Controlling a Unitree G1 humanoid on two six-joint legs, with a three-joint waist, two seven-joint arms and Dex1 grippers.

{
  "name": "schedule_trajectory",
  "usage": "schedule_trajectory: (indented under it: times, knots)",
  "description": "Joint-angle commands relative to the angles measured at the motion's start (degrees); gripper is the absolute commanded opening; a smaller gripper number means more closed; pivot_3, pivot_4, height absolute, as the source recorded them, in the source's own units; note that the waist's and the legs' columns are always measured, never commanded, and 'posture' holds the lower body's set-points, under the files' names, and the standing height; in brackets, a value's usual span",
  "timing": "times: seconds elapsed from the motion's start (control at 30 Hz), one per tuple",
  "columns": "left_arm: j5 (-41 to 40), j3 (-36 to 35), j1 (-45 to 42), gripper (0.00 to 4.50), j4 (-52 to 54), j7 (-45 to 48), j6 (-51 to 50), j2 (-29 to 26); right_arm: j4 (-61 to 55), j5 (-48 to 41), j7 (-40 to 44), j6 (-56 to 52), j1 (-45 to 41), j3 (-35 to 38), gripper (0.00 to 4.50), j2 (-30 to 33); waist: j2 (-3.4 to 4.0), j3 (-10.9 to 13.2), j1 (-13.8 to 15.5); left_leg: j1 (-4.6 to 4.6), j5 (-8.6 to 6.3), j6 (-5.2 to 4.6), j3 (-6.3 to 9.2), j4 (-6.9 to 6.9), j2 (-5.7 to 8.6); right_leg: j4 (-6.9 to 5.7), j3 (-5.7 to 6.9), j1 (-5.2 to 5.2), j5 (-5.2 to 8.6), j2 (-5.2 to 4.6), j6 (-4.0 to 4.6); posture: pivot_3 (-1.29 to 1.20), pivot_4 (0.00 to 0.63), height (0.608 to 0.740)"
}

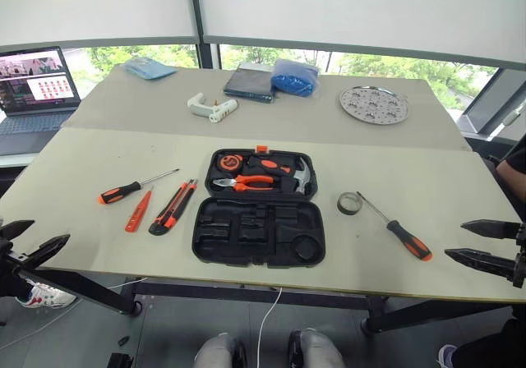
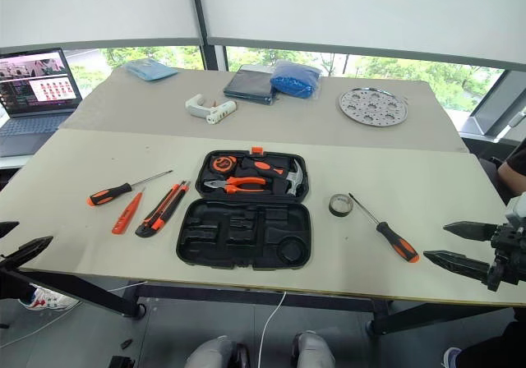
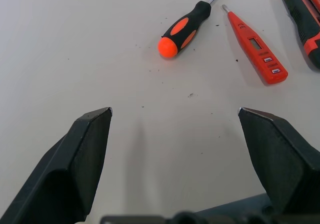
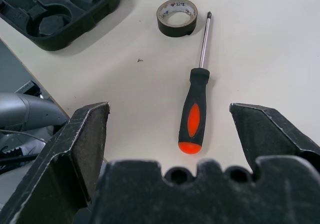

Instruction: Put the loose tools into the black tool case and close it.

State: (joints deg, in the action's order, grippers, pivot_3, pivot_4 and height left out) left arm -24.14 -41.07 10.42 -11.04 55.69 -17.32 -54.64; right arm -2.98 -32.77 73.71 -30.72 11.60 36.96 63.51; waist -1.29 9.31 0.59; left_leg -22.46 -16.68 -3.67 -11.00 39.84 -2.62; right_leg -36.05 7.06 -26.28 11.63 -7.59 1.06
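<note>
Case (image 1: 259, 218) centre — knife (image 1: 173, 207) left, tape roll (image 1: 349, 203) right.

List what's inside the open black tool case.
The black tool case lies open. Its far half holds a tape measure, orange-handled pliers and a hammer. The near half's recesses are empty. Whatever lies beneath those tools is hidden.

The tool case (image 1: 259, 220) is black with an orange latch (image 1: 261, 149). Left of it lie an orange-and-black screwdriver (image 1: 120, 192), an orange tester (image 1: 138, 212) and an orange-black utility knife (image 1: 173, 208); right of it, a dark tape roll (image 1: 349, 203). The desk (image 1: 82, 163) is pale beige.
</note>
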Motion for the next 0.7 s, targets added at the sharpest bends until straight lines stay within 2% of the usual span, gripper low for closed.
schedule_trajectory:
  times: [0.03, 0.13, 0.27, 0.4, 0.43, 0.5, 0.7]
  knots:
    - [0.82, 1.63, -2.94, 4.31, -1.6, 1.4, 0.97, -2.98, -4.3, -2.12, -1.29, -2.33, -1.77, 1.04, 4.49, 0.28, 0.0, 0.0, 0.0, 0.0, 0.0, 0.0, 0.0, 0.0, 0.0, 0.0, 0.0, 0.0, 0.0, 0.0, 0.0, 0.0, 0.15, 0.718]
    - [3.65, 10.84, -12.02, 4.31, -7.96, 5.51, 1.6, -6.93, -11.67, -6.64, -3.77, -6.97, -5.43, -0.53, 4.49, 0.59, 0.06, 0.02, 0.24, 0.01, 0.08, 0.13, 0.0, 0.02, 0.0, -0.06, 0.06, -0.02, -0.02, 0.04, 0.06, 0.0, 0.15, 0.718]
    - [9.6, 22.38, -28.39, 4.31, -21.14, 10.12, 6.51, -8.58, -19.73, -11.6, -5.33, -11.81, -9.22, -3.74, 4.49, 0.97, 0.05, 0.02, 0.55, 0.03, 0.15, 0.25, 0.03, 0.02, -0.08, -0.05, 0.16, 0.0, -0.05, 0.11, 0.19, 0.0, 0.15, 0.718]
    - [17.16, 32.39, -45.39, 4.31, -36.26, 12.95, 12.84, -6.64, -24.81, -13.98, -8.61, -12.53, -14.27, -7.3, 4.49, 0.34, -0.01, 0.01, 0.27, -0.21, 0.14, 0.2, 0.0, 0.03, -0.04, -0.03, 0.42, -0.09, -0.19, 0.23, 0.16, 0.0, 0.15, 0.718]
    - [18.62, 34.04, -48.35, 4.31, -39.2, 13.07, 14.08, -5.98, -25.63, -14.57, -8.96, -12.78, -15.08, -7.8, 4.49, 0.26, -0.01, 0.01, 0.12, -0.34, 0.15, 0.17, -0.01, 0.08, 0.0, -0.04, 0.55, -0.16, -0.38, 0.31, 0.49, 0.0, 0.15, 0.718]
    - [22.26, 37.57, -54.12, 4.31, -45.43, 12.4, 16.68, -4.22, -27.52, -15.97, -9.75, -13.18, -16.71, -9.0, 4.49, 0.2, -0.02, 0.0, -0.02, -0.48, 0.43, -0.32, -0.06, 0.37, 0.01, -0.1, 0.62, -0.2, -0.42, 0.65, 0.54, 0.0, 0.15, 0.718]
    - [29.1, 43.37, -63.7, 4.31, -57.82, 8.94, 17.65, 0.47, -30.87, -19.19, -12.01, -14.16, -18.96, -9.76, 4.49, -0.09, -0.22, 0.08, -0.27, -0.58, 0.42, -0.4, -0.03, 0.44, -0.02, -0.02, 0.64, -0.19, -0.36, 0.91, 0.45, 0.0, 0.15, 0.718]
